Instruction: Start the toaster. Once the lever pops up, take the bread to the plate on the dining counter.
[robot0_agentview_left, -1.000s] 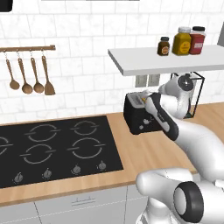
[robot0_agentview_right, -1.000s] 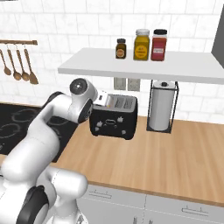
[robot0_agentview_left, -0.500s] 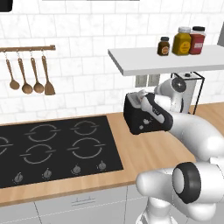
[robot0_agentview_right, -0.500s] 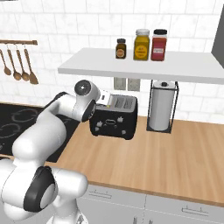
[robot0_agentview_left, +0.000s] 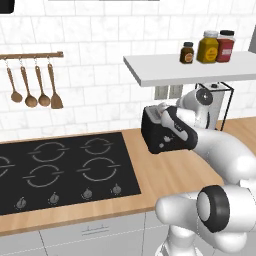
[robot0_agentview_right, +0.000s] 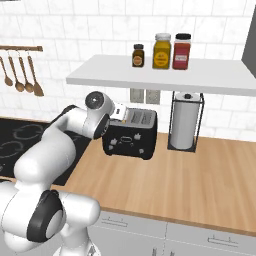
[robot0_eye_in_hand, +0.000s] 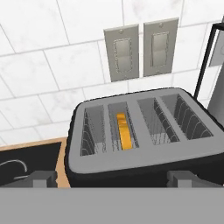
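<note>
Arm nearer — bread (robot0_eye_in_hand: 125, 131) edge-up in toaster (robot0_eye_in_hand: 144, 135).

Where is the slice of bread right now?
In the hand view the bread sits down inside the toaster, second slot from the left, below the wall outlets.

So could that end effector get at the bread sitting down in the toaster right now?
Probably yes. The end effector is open just above the toaster, and the bread sits in the second slot with nothing over it. The slot is narrow and the slice sits low, though, so pinching it may be awkward.
</note>
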